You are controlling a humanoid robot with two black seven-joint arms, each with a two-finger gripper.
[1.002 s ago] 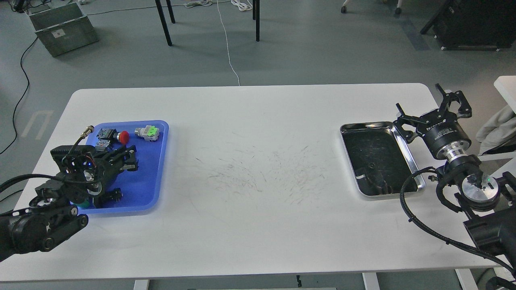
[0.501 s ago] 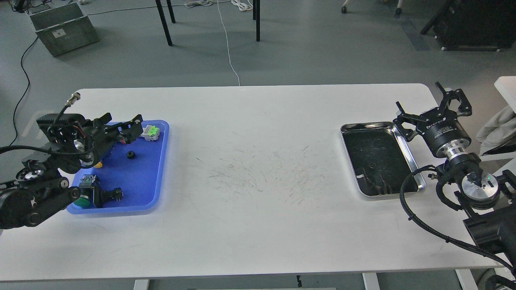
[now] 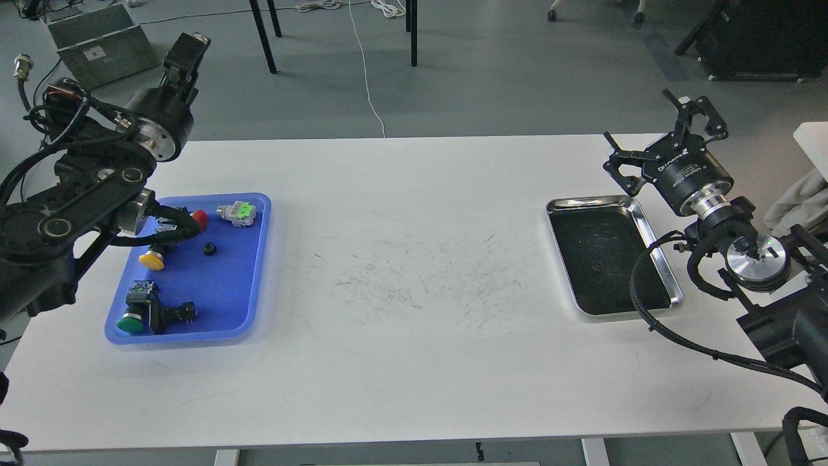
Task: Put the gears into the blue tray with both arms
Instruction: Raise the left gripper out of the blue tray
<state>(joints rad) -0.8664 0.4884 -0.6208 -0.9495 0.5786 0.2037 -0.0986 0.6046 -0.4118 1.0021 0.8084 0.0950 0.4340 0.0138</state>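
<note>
On the bench (image 3: pixel 401 362), one gear (image 3: pixel 209 248) lies in the blue tray (image 3: pixel 253 304) and another gear (image 3: pixel 596 266) waits in the steel tray (image 3: pixel 653 249). The right gripper (image 3: pixel 666 139) hangs wide open beyond it; the left gripper (image 3: pixel 184 55), raised, I cannot tell. The tiny gear may slip. Switches (image 3: pixel 236 212) crowd the blue tray.

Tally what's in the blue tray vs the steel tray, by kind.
Blue tray:
Gears: 1
Push-button switches: 3, with red, yellow and green caps
Grey block with green top: 1
Steel tray:
Gears: 1
Total: 6. The left arm hides part of the blue tray's far left, so more could be there.
</note>
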